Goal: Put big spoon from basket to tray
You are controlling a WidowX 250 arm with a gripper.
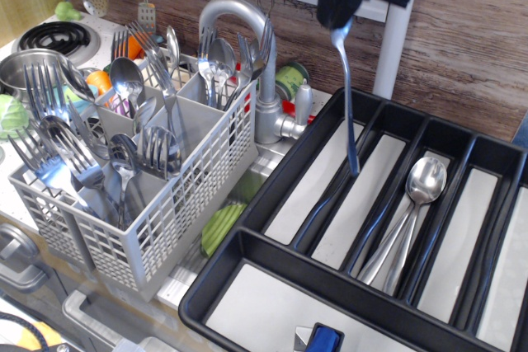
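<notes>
The gripper (pixel 345 2), near the top edge of the view, has its jaws closed on the bowl end of the big spoon (pixel 349 105), which hangs handle-down over the tray (pixel 272 180). The handle tip sits above the back part of the tray, about over the divider between its two left long compartments, clear of the basket (pixel 177 212) at the left.

To do this step well, carry the spoon a little further right so it lines up with the compartment already holding spoons (pixel 408 216), then lower it and tilt it to lie along that channel before letting go; dropped upright, it could bounce or straddle a divider. The upright pole (pixel 394 39) stands close behind, so room is tight backwards; the space above the tray is open.
</notes>
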